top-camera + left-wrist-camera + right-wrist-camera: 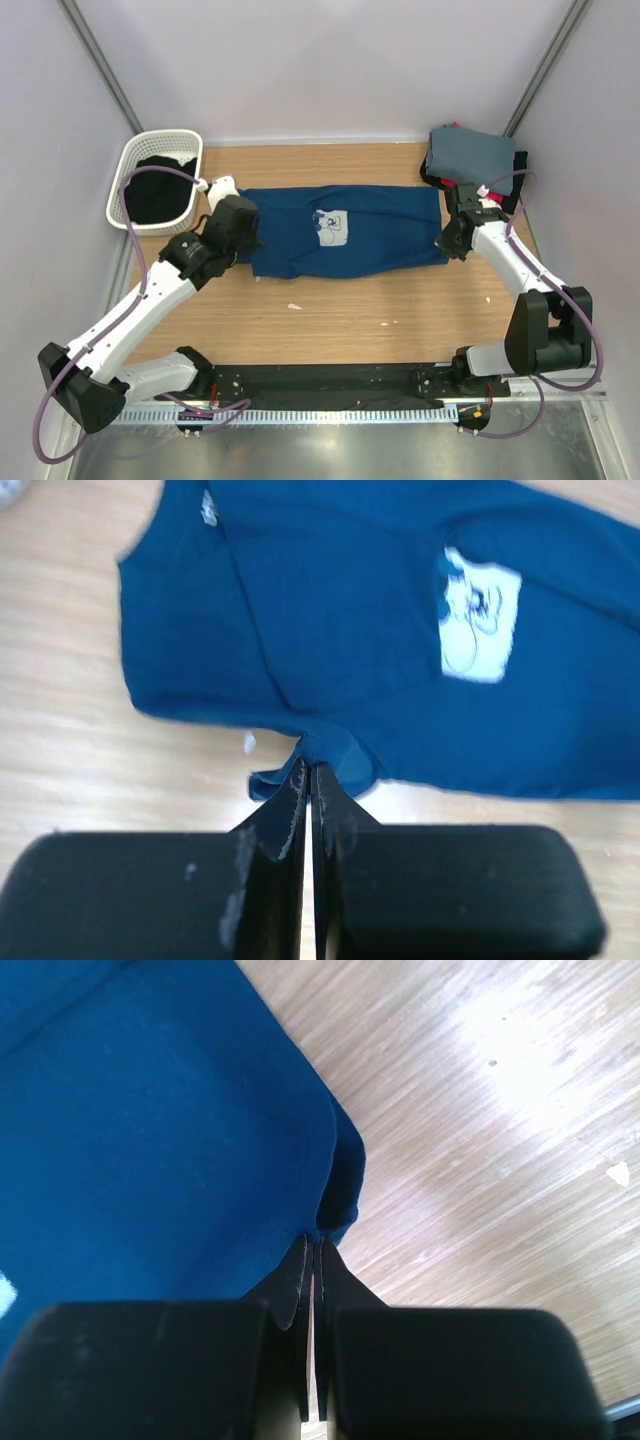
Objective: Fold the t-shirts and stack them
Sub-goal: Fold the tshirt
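**Navy tee pinched at both ends on the desk**

The navy blue t-shirt (345, 232) lies spread lengthwise across the middle of the wooden desk (340, 310). It is folded in to a long band, with its pale square Mickey Mouse print (333, 227) facing up near the centre. In the left wrist view the print (478, 615) sits to the right, and a fold line runs diagonally through the cloth (350, 630).

The left jaws are pressed together on a small bunched bit of the shirt's near edge, close to its left end, and the fabric puckers up at their tips. The right jaws are likewise clamped on the shirt's near right corner, where the cloth (150, 1110) curls over into a rolled lip just beyond the tips. The left arm (150, 295) reaches in from the near left and the right arm (515, 260) from the near right.

At the far right corner of the desk, just beyond the shirt's right end, stands a stack of folded tees. The grey one (470, 152) is on top, a sliver of red (455, 126) shows behind it and black (520, 165) shows at its right side. At the far left stands a white basket (165, 135) holding dark cloth (160, 195). A few small white scraps (295, 306) lie on the bare wood nearer the arms.
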